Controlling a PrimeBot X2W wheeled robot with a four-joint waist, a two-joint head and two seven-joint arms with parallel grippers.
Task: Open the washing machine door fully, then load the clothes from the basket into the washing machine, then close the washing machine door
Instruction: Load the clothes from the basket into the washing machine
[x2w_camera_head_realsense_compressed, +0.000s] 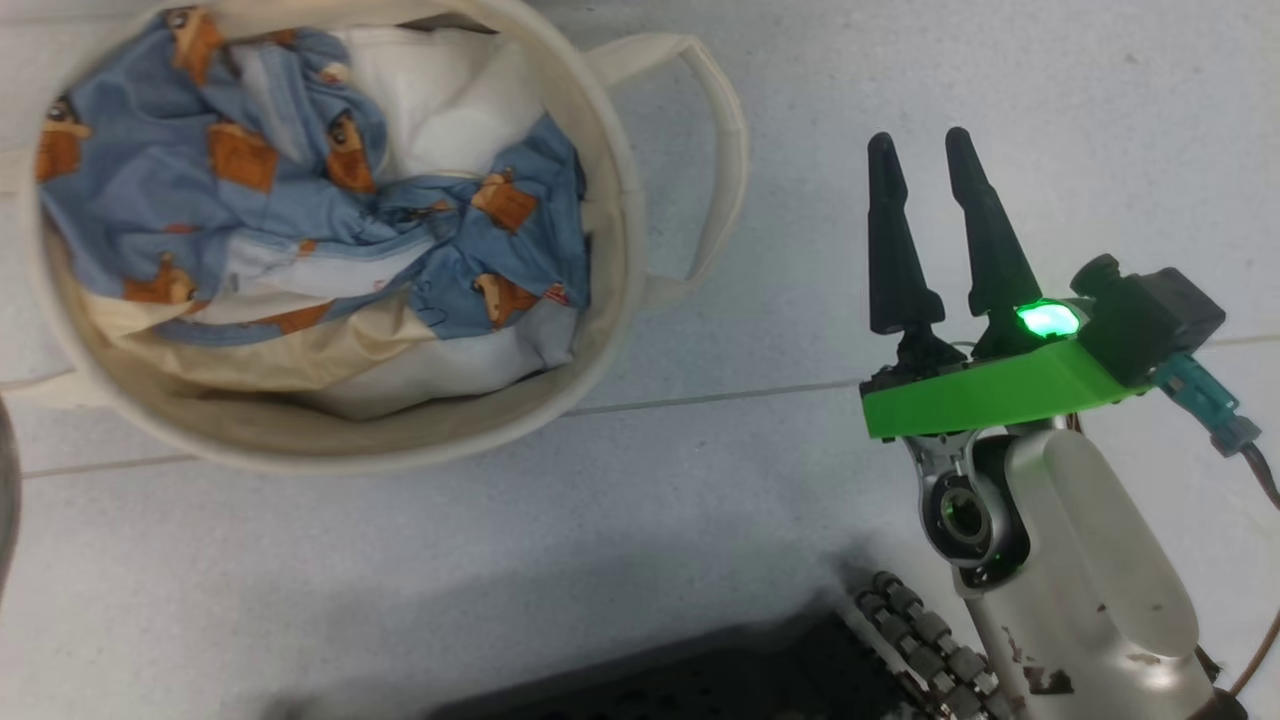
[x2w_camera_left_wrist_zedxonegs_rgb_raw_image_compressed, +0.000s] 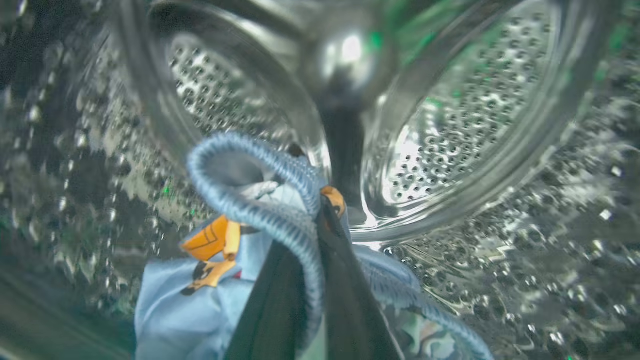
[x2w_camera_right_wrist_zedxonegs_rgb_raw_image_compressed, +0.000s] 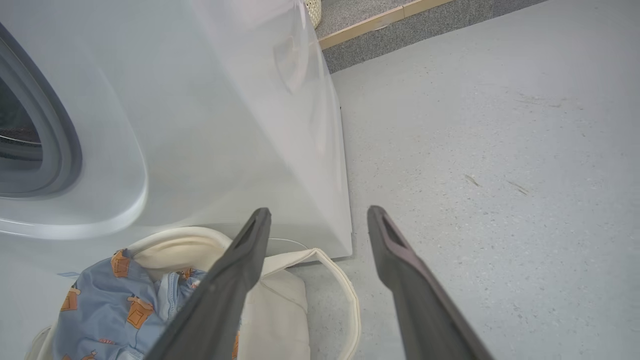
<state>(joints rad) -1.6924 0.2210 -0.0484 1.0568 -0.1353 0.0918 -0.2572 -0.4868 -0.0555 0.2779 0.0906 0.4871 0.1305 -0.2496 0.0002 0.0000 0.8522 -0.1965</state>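
Step in hand: loading, second stage of the task.

1. Left gripper (x2w_camera_left_wrist_zedxonegs_rgb_raw_image_compressed: 322, 215): the two dark fingers are pressed together on the ribbed blue band (x2w_camera_left_wrist_zedxonegs_rgb_raw_image_compressed: 240, 210) of a blue cartoon-printed garment (x2w_camera_left_wrist_zedxonegs_rgb_raw_image_compressed: 175, 310). In the left wrist view the garment hangs at 6 to 7 o'clock. Behind it is the perforated steel drum (x2w_camera_left_wrist_zedxonegs_rgb_raw_image_compressed: 450, 125), so the piece is already inside the white front-loading washing machine (x2w_camera_right_wrist_zedxonegs_rgb_raw_image_compressed: 225, 125).
2. Right gripper (x2w_camera_head_realsense_compressed: 920, 145): fingers spread wide, nothing between them. In the head view it hovers above the pale grey floor (x2w_camera_head_realsense_compressed: 700, 500) at 3 o'clock.
3. Round cream canvas basket (x2w_camera_head_realsense_compressed: 330, 440): at 10 o'clock in the head view, standing on the floor, apart from the right gripper. It holds more blue printed fabric (x2w_camera_head_realsense_compressed: 300, 200) with cream and white pieces underneath.
4. In the right wrist view the basket sits at 7 o'clock, just in front of the machine's grey-rimmed opening (x2w_camera_right_wrist_zedxonegs_rgb_raw_image_compressed: 60, 150).

Next move (a judgement): part the left fingers so the garment drops in the drum. Then draw the arm out without snagging the band. The basket's load follows before the door can be closed.
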